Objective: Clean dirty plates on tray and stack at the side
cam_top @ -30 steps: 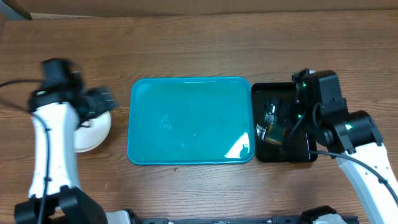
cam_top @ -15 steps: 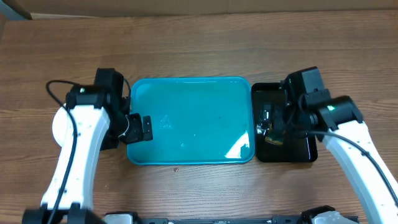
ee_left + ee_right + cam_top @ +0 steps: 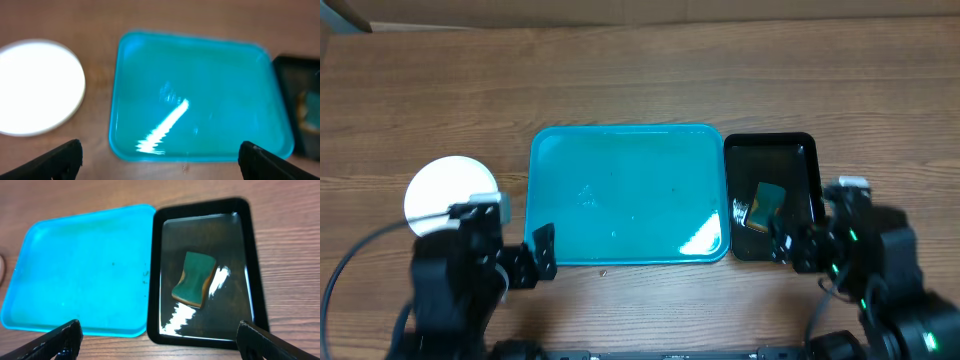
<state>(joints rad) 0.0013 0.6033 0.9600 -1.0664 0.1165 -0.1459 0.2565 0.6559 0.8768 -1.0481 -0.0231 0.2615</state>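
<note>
Here, overhead: the tray (image 3: 620, 130) lies mid-table (image 3: 650, 70). The plates (image 3: 438, 190) sit on the table just left of it, apart from its rim; you see one white disc and cannot tell how many lie beneath. A black tray (image 3: 772, 142) sits just beside the tray's right edge, with a green sponge (image 3: 766, 202) inside.

The left hand (image 3: 534, 257) is by the tray's near-left corner. The right hand (image 3: 790, 245), blurred, is at the black tray's near edge.

Left wrist: your left hand (image 3: 160, 159) is spread wide, holding nothing.

Right wrist: your right hand (image 3: 160, 339) is likewise spread wide, holding nothing.
</note>
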